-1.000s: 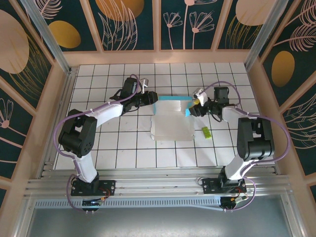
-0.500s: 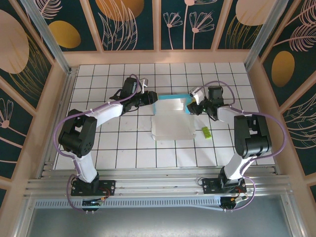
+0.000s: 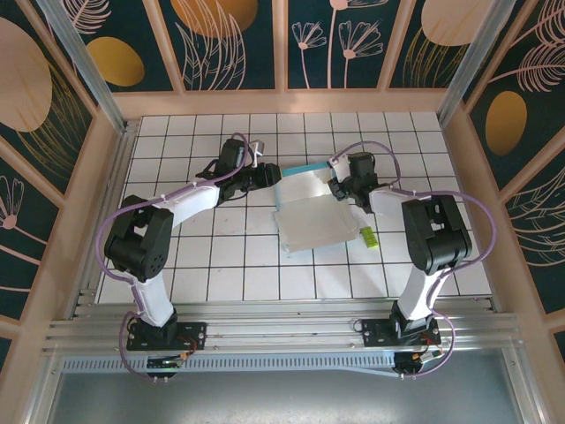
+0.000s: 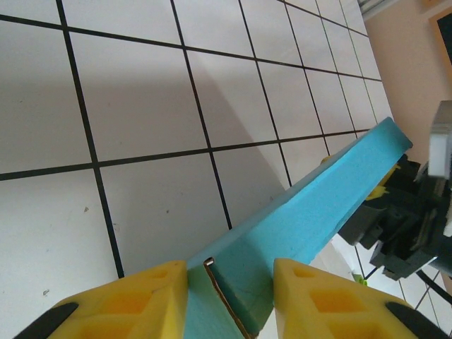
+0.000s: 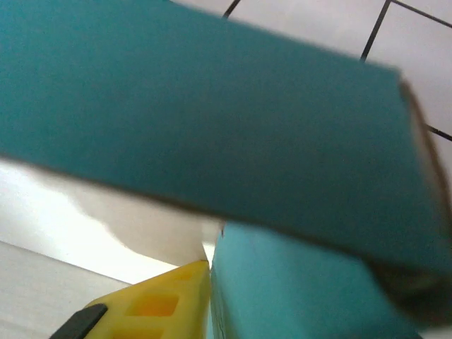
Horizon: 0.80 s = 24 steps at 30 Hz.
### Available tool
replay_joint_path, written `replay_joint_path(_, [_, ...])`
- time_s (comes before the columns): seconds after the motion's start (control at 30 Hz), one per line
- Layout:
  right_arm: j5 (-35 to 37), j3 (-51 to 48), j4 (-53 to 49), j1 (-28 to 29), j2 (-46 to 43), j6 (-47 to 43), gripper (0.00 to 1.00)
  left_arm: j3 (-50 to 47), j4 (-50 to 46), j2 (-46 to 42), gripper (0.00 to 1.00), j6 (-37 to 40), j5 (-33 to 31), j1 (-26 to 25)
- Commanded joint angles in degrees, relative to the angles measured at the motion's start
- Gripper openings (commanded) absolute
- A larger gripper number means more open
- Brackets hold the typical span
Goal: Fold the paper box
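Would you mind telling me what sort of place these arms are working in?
Probably a purpose-built robot test cell rather than a home or factory: a white gridded table, walled in by leaf-print panels, with an aluminium rail along the near edge.

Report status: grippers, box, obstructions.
Left gripper clamped on white-and-blue thin card box, far wall. Right gripper at its right end, grip unclear. Small yellow-green rectangular piece lies apart.

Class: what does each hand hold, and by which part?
Left hand: the paper box, by the left end of its raised blue wall. Right hand: at that wall's right end; a firm grip cannot be told.
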Motion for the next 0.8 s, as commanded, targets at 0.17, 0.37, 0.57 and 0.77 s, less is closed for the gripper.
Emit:
replay_joint_path(0.17, [4.76, 2.24, -3.53, 0.82, 3.74, 3.21, 0.09, 0.42, -1.68, 0.73, 0.35, 0.83, 1.79, -0.60])
replay_joint_path(0.37, [5.02, 2.38, -3.60, 1.03, 3.75, 3.84, 0.27, 0.68, -1.77, 0.88, 0.35, 0.83, 1.82, -0.59])
replay_joint_path(0.57, [3.22, 2.14, -2.72, 1.01, 3.44, 3.30, 0.09, 0.77, -1.78, 0.90, 0.35, 0.74, 1.85, -0.59])
replay_joint_path(0.77, [1.04, 1.17, -1.85, 0.86, 1.62, 3.16, 0.00, 0.68, -1.94, 0.40, 0.35, 0.83, 1.62, -0.59])
